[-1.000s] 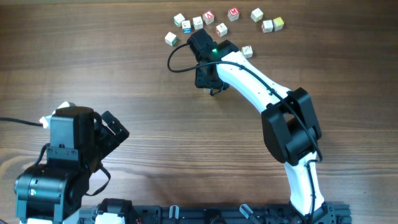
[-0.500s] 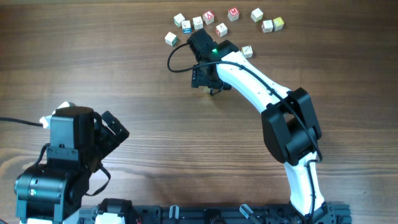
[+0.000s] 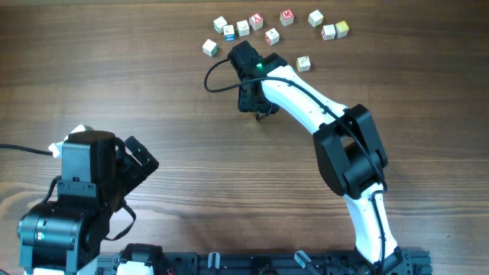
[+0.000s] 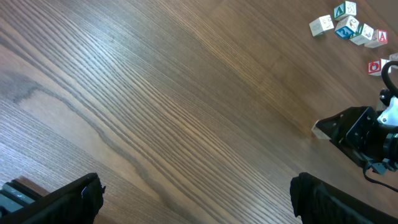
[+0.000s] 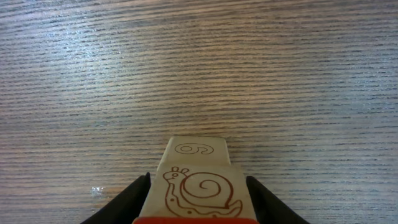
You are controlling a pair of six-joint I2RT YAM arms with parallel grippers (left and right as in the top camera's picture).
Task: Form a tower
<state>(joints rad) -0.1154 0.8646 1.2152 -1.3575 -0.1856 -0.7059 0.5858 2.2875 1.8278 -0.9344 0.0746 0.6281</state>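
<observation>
The tower shows in the right wrist view as a pale cube with a brown snail drawing (image 5: 198, 190) sitting on a cube marked with a brown 6 (image 5: 198, 149). My right gripper (image 5: 198, 179) is shut on the snail cube, one black finger tight against each side. A red edge shows at the cube's near rim. From overhead the right gripper (image 3: 256, 103) hides the stack. In the left wrist view a pale corner of the tower (image 4: 322, 128) peeks out beside it. My left gripper (image 4: 199, 199) is open and holds nothing, high over the table's near left.
Several loose letter cubes lie at the back of the wooden table (image 3: 153, 84). One is at the left end (image 3: 210, 47), a red-marked one (image 3: 287, 15) in the middle, a pair at the right (image 3: 335, 30), and one (image 3: 303, 63) sits nearer.
The right gripper's head has shifted slightly over the stack, and the right arm's elbow has swung a little left. The left arm has not moved.
</observation>
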